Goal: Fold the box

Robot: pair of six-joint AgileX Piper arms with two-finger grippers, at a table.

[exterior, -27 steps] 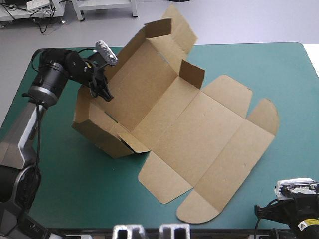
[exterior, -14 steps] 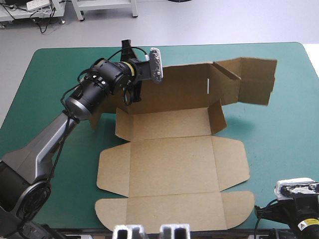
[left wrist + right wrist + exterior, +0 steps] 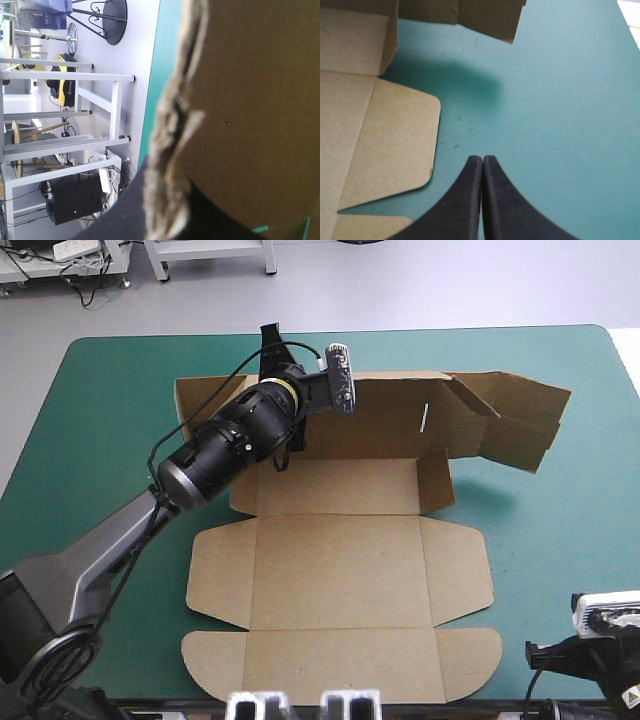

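My left gripper [image 3: 271, 348] pinches the brown box's [image 3: 340, 560] raised back wall; my right gripper [image 3: 482, 160] is fully closed, empty, over the teal-green cover [image 3: 560, 100].

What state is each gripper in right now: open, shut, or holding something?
Left gripper: shut on the box, gripping its raised back wall.
Right gripper: shut, empty, over the teal-green cover.

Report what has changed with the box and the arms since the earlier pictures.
The left gripper, still shut on the box at a raised wall, has swung it from a diagonal lie to square with the edges of the table, lid flat toward the near edge. The right gripper stayed shut at the near right corner, apart from the box.
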